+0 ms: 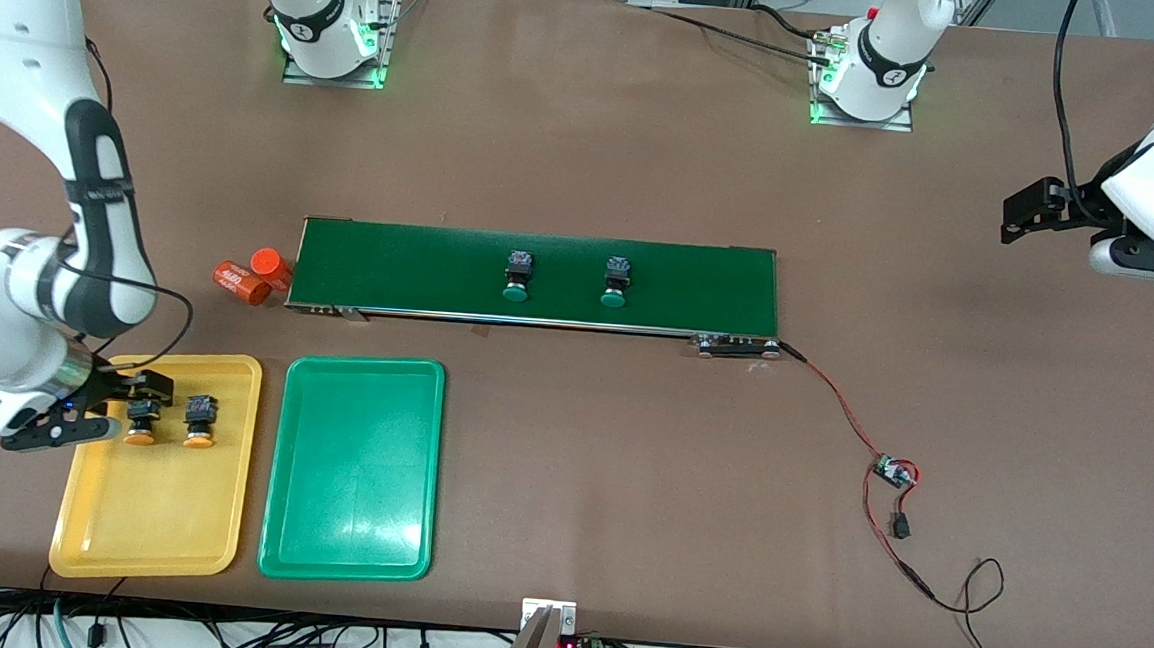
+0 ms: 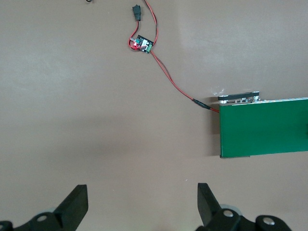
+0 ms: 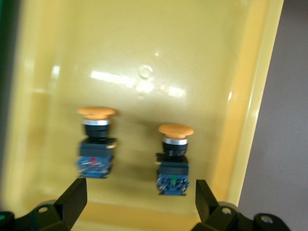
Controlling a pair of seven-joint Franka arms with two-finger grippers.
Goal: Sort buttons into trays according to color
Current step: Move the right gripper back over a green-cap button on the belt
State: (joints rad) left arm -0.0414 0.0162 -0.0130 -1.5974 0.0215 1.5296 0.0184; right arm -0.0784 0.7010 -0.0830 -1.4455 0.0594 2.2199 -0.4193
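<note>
Two yellow-orange buttons (image 1: pixel 140 423) (image 1: pixel 200 421) lie side by side in the yellow tray (image 1: pixel 155 509); the right wrist view shows them too (image 3: pixel 96 144) (image 3: pixel 174 161). My right gripper (image 1: pixel 121 406) (image 3: pixel 139 192) hangs open low over that tray, just short of the buttons, with nothing between its fingers. Two green buttons (image 1: pixel 518 275) (image 1: pixel 617 281) rest on the dark-green conveyor belt (image 1: pixel 420 269). Beside the yellow tray, the green tray (image 1: pixel 351 491) holds nothing. My left gripper (image 1: pixel 1016 219) (image 2: pixel 143 197) waits open over bare table at the left arm's end.
Two orange cylinders (image 1: pixel 254 276) lie off the belt's end toward the right arm. A red wire with a small circuit board (image 1: pixel 895 472) (image 2: pixel 143 44) runs from the belt's other end (image 2: pixel 264 127) toward the front camera.
</note>
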